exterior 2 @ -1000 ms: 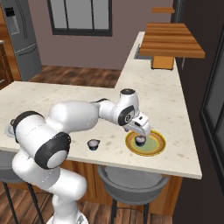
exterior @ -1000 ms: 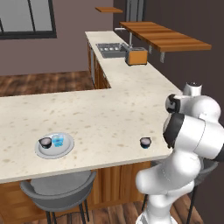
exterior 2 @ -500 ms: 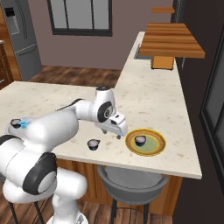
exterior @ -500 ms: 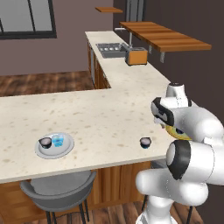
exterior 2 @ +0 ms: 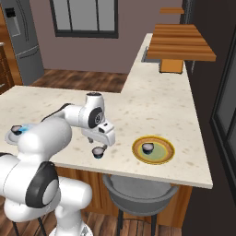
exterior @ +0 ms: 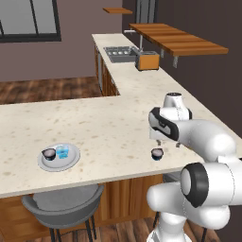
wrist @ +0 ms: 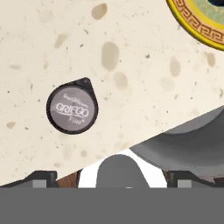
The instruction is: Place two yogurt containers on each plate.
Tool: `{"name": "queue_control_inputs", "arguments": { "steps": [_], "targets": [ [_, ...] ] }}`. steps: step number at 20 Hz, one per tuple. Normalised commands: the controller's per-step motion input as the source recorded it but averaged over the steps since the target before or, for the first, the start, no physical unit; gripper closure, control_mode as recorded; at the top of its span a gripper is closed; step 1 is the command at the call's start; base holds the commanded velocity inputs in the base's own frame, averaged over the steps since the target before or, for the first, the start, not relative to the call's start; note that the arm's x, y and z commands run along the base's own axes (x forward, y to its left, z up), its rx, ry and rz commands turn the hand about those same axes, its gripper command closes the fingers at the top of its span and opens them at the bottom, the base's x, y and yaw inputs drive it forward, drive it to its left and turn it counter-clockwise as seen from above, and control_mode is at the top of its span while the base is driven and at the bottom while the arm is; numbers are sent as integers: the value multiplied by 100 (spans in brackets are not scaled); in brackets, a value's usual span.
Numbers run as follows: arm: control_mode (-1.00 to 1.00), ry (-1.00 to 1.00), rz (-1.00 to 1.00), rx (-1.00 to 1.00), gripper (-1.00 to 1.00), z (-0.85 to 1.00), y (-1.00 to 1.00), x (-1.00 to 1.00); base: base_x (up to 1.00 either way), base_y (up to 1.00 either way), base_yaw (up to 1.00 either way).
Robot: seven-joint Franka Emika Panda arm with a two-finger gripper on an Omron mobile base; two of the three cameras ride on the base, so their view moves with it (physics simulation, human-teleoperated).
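Note:
My gripper (exterior 2: 101, 142) hangs open and empty just above a lone dark yogurt container (exterior 2: 97, 152) near the counter's front edge. In the hand view its pale lid (wrist: 72, 108) sits left of centre, beyond my fingertips (wrist: 43, 178). The yellow plate (exterior 2: 161, 156) holds one dark yogurt container (exterior 2: 148, 148), and its rim (wrist: 192, 24) shows in the hand view's top right corner. Far to the left, the grey plate (exterior: 71, 162) carries a dark cup (exterior: 48, 153) and a light blue cup (exterior: 63, 151). From the left base view the gripper (exterior: 165, 142) stands over the lone cup (exterior: 157, 153).
The counter's front edge runs close in front of the lone cup, with a grey stool (exterior 2: 138, 193) below it and another stool (exterior: 61, 205) under the grey plate. A sink (exterior: 118, 52), an orange box (exterior: 147, 60) and a wooden shelf (exterior: 175, 40) stand far back.
The arm has swung from over the yellow plate towards the grey plate and now hangs above the lone cup. A dark cup stays on the yellow plate. The jaws stayed open.

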Motion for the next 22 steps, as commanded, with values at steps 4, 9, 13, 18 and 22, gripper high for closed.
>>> {"name": "queue_control_inputs", "arguments": {
  "steps": [4, 9, 13, 18, 22],
  "targets": [
    [-100, 0, 0, 9, -100, -27, 34, 2, 0, 0, 0],
    [-100, -3, 0, 6, -100, -26, 29, 5, 0, 0, 0],
    [-100, -3, 0, 0, -100, -18, 5, 26, 0, 0, 0],
    [-100, -9, -1, 0, -100, -11, -5, 4, 0, 0, 0],
    [-100, -7, -2, 0, -100, -15, -6, 0, 0, 0, 0]
  ]
}}
